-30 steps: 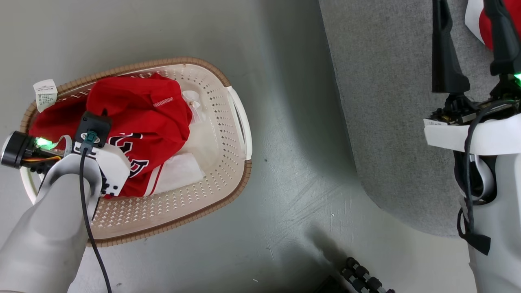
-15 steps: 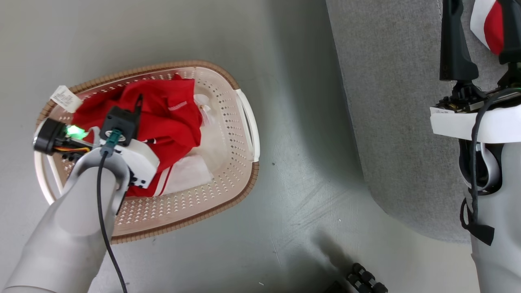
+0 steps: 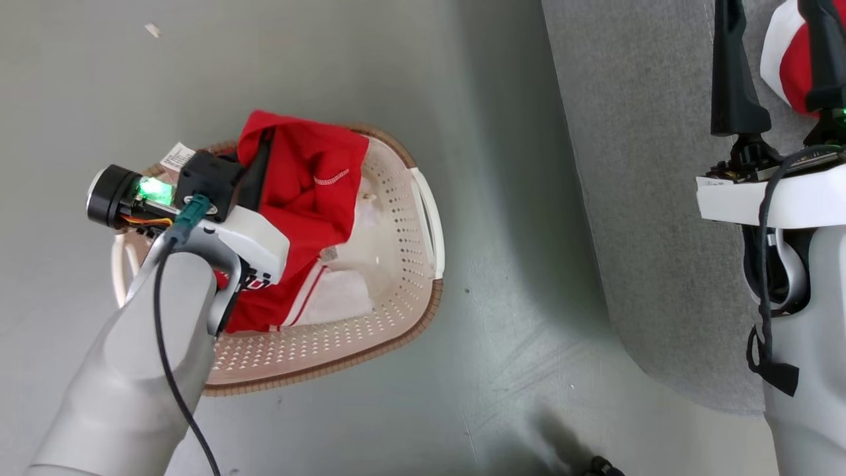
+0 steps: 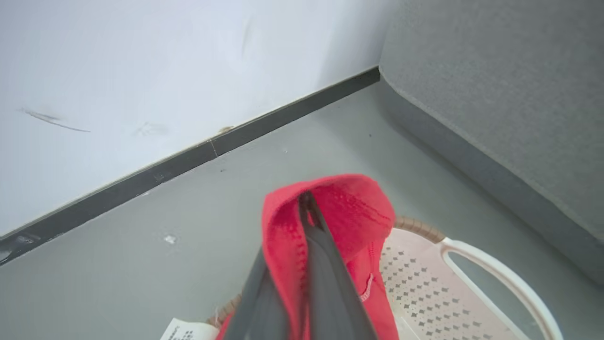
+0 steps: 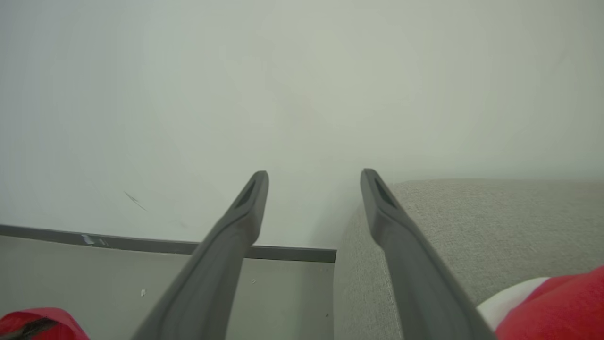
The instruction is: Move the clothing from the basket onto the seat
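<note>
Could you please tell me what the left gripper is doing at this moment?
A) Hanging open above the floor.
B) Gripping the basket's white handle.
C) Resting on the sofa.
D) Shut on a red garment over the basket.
D: the left gripper is pinched shut with the red garment draped over its tips, above the basket.

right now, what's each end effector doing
Left end effector: shut on the garment.
Right end effector: open, holding nothing.
</note>
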Robot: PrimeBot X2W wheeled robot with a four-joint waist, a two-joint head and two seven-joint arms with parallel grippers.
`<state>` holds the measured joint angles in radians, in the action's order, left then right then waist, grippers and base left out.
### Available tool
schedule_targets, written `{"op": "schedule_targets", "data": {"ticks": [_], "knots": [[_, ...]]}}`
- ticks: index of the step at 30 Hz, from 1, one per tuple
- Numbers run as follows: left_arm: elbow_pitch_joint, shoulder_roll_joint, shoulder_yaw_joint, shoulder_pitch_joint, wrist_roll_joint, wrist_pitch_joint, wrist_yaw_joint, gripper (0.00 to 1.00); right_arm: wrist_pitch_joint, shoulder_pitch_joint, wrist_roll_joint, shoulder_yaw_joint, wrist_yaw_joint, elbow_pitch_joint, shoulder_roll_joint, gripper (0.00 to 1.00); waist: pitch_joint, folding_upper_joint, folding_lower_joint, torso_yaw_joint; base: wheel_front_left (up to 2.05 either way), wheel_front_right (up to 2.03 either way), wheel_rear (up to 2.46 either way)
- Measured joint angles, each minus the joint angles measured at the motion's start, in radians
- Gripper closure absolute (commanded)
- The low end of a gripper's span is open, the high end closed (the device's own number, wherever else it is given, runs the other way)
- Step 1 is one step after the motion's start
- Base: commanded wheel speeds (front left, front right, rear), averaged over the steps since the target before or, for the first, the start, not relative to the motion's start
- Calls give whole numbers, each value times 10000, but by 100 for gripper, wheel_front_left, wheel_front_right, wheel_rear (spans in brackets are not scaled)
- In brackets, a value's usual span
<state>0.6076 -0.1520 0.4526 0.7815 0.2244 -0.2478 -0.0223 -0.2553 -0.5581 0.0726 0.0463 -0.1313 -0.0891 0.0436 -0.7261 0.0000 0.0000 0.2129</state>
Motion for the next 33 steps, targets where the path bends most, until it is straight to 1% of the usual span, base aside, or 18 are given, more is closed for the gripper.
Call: {"op": "schedule_targets", "data": {"ticks": [2, 4, 8, 16, 20, 24, 30, 33], "knots": [[-265, 69, -90, -134, 291, -4, 174, 100, 0, 4, -42, -19, 0, 61, 2, 0, 160, 0, 1, -80, 0, 0, 0], [-462, 73, -52, -187, 293, -2, 265, 100, 0, 7, -56, -61, 0, 132, 2, 0, 323, 0, 0, -160, 0, 0, 0], [-907, -61, 4, -176, 244, -4, 357, 100, 0, 33, -127, -240, 0, 355, 10, 0, 679, 0, 0, -321, 0, 0, 0], [-1655, -50, 40, -127, 320, -4, 711, 100, 0, 360, -144, -667, 0, 777, 19, 0, 1461, 0, 0, -633, 0, 0, 0], [-1948, -73, 40, -111, 418, 19, 796, 100, 0, 419, -230, -915, 0, 1024, 21, 0, 1888, 0, 0, -784, 0, 0, 0], [-2228, -115, 94, -88, 479, 211, 880, 100, 0, 474, -311, -966, 0, 1220, 29, 0, 2337, 0, 1, -929, 0, 0, 0], [-2512, -176, 263, -85, 510, 633, 1057, 100, 0, 974, -314, -1127, 0, 1509, 36, 0, 3028, 0, 0, -1116, 0, 0, 0], [-2650, -174, 293, -85, 711, 826, 1139, 100, 0, 1244, -314, -1218, 0, 1693, 35, 0, 3376, 0, 0, -1195, 0, 0, 0]]}}
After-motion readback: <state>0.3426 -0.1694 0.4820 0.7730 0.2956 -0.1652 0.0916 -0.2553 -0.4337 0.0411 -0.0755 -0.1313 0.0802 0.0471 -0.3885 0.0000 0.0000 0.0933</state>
